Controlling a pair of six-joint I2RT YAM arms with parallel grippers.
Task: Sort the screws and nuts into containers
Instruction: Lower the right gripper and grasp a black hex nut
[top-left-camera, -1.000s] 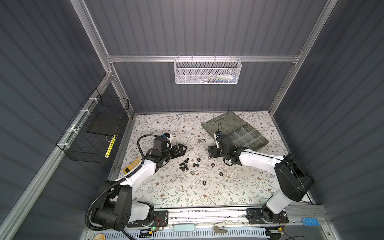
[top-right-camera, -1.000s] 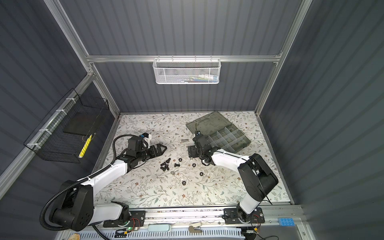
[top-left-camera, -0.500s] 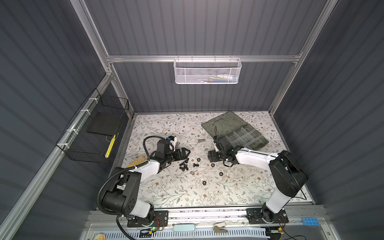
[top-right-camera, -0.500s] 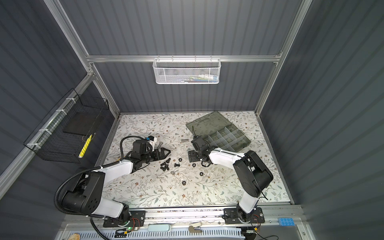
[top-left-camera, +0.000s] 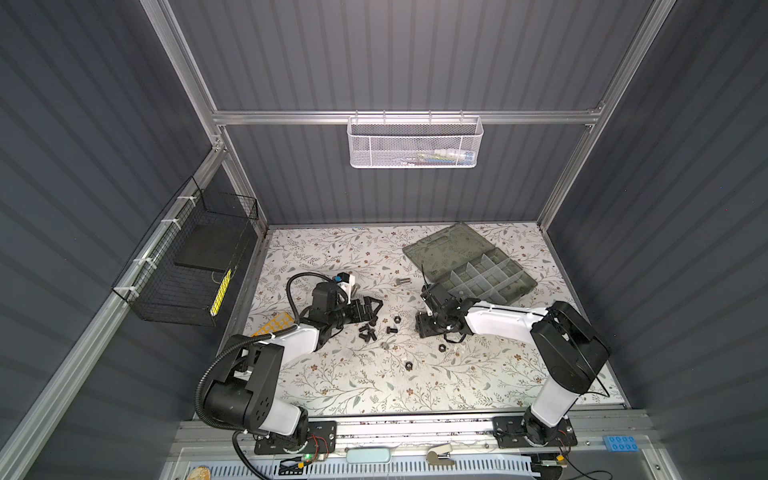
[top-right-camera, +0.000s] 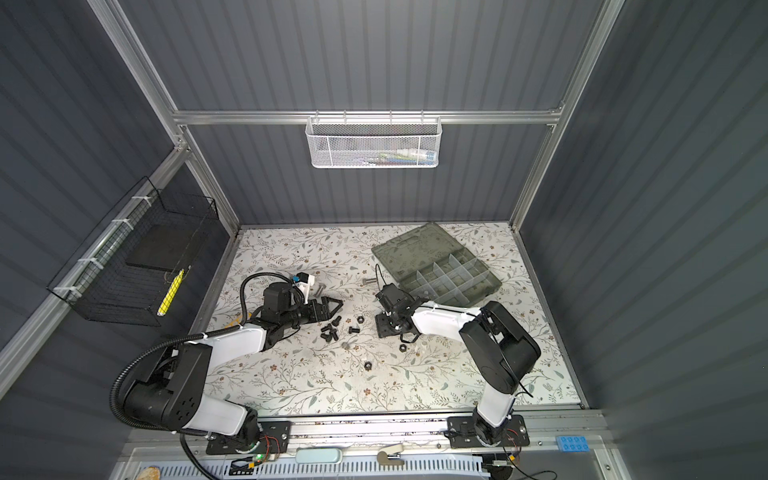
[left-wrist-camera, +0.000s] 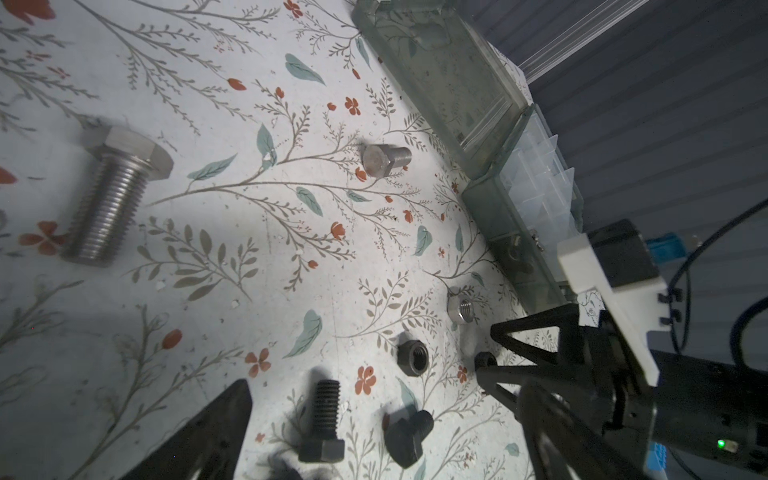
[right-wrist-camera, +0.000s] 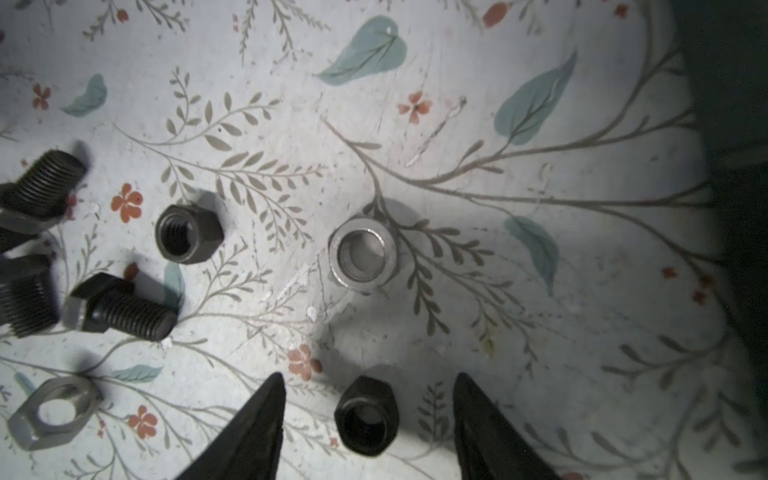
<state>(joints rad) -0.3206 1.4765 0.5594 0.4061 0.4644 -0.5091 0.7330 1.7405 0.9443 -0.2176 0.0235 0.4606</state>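
The right pincer (right-wrist-camera: 368, 380) is spread, straddling a black nut (right-wrist-camera: 368, 417) on the surface (right-wrist-camera: 457, 124), gaps either side. The left pincer (top-left-camera: 374, 311) is spread wide, black screws (top-left-camera: 366, 329) just beside its tips. The case (top-left-camera: 444, 249) lies near the right pincer.

Two white-and-black arms reach inward from a rail at the front. The left arm (top-left-camera: 297, 338) stretches low and almost flat over the tabletop (top-left-camera: 457, 390). Its left gripper (top-left-camera: 376, 309) lies on its side with the jaws spread wide. The right arm (top-left-camera: 498, 322) bends at a raised elbow and reaches toward the middle, wrist tipped downward. The right gripper (right-wrist-camera: 368, 380) sits close above the tabletop, jaws partly apart.
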